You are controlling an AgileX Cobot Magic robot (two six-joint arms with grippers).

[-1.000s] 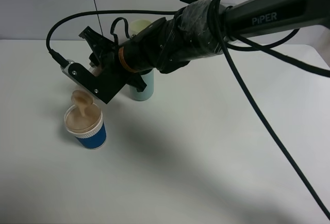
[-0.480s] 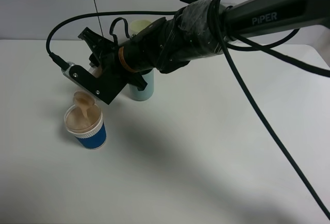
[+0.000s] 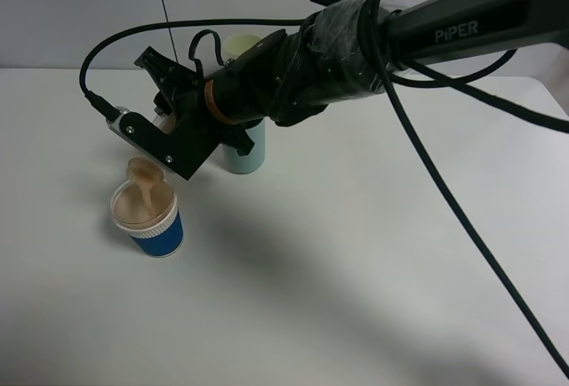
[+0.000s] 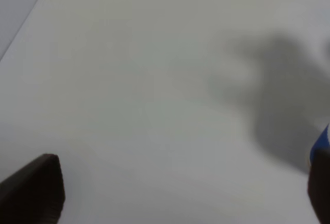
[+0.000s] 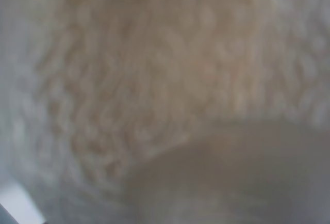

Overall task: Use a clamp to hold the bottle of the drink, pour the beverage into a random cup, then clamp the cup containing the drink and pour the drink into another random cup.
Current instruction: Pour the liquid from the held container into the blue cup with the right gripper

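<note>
The right clamp (image 3: 158,112) is gripping the bottle of the drink (image 3: 142,171), holding its long axis tipped neck-down over the blue-and-white cup (image 3: 158,233), which is sitting directly beneath the mouth and receiving tan liquid (image 3: 145,199), while the left gripper (image 4: 175,193) is standing open.

The arm (image 3: 484,11) is a black tubular link with white "PiPER" lettering (image 3: 456,30). An orange band (image 3: 211,101) sits behind the black clamp (image 3: 153,144). Black cables (image 3: 420,156) loop alongside. Its silver plate (image 3: 116,118) carries screws (image 3: 131,125).
</note>
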